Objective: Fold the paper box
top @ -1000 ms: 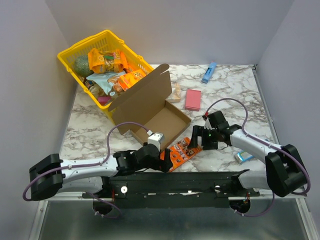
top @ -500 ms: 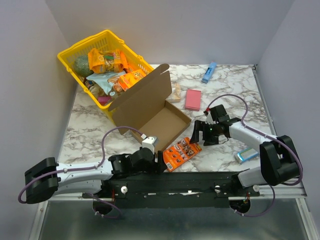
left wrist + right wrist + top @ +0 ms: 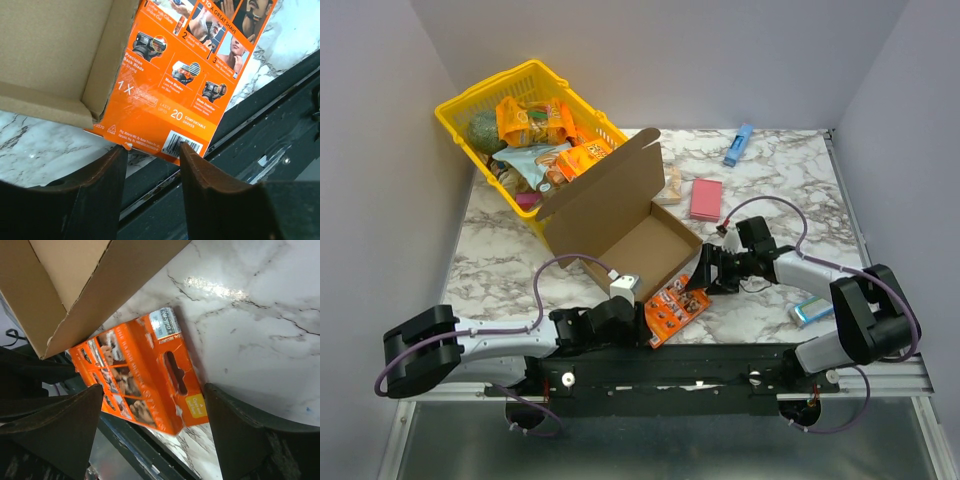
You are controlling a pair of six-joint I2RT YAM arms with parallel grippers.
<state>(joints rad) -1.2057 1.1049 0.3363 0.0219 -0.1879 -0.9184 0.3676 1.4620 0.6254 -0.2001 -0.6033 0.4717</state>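
Note:
The paper box is brown corrugated cardboard, a shallow open tray with its lid flap standing up, left of the table's centre. Its near corner shows in the left wrist view and in the right wrist view. A small orange printed package lies flat against the box's near corner. My left gripper is open, and its fingertips sit at the package's near edge. My right gripper is wide open, straddling the package's far end.
A yellow basket full of snack packs stands at the back left, touching the box lid. A pink pad, a blue object and a small blue device lie to the right. The black arm frame runs along the near edge.
My right gripper has moved left, up to the orange package. The package has shifted slightly towards the box. My left gripper pulled back a little, then came forward to the package's edge.

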